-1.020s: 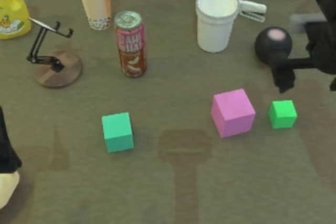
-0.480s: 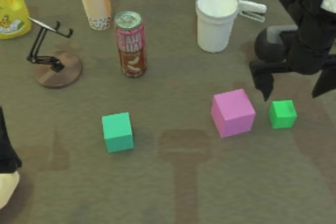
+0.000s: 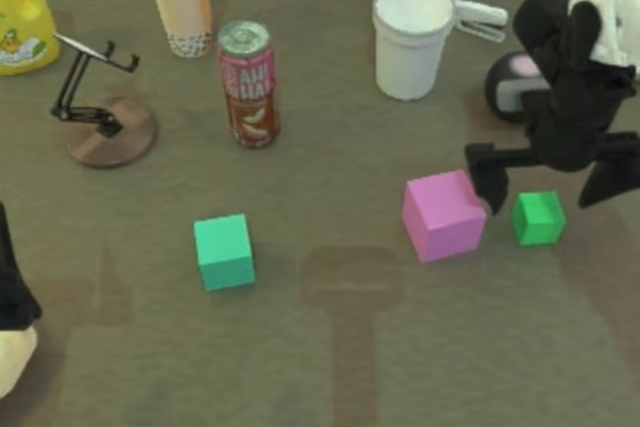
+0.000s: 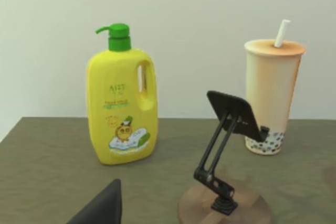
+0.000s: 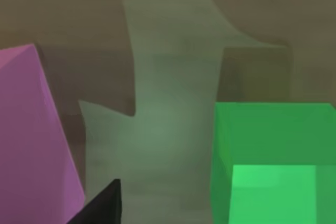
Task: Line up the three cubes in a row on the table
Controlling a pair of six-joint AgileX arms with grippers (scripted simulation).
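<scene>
Left gripper [image 3: 12,332] parked at left table [image 3: 330,357] edge, finger state impossible to tell. Matte teal cube [image 3: 224,251] left of centre; large pink cube [image 3: 443,214] just beside small bright-green cube [image 3: 538,217]. Right gripper [image 3: 548,179] splayed wide above the green one.

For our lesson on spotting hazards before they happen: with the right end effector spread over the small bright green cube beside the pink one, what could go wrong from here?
1. The right end effector has one finger close to the pink cube; coming down, it may nudge that cube.
2. The bright green cube is small, so an off-centre close could twist it.
3. The teal-green cube sits far left, so lining up needs a long carry.
</scene>
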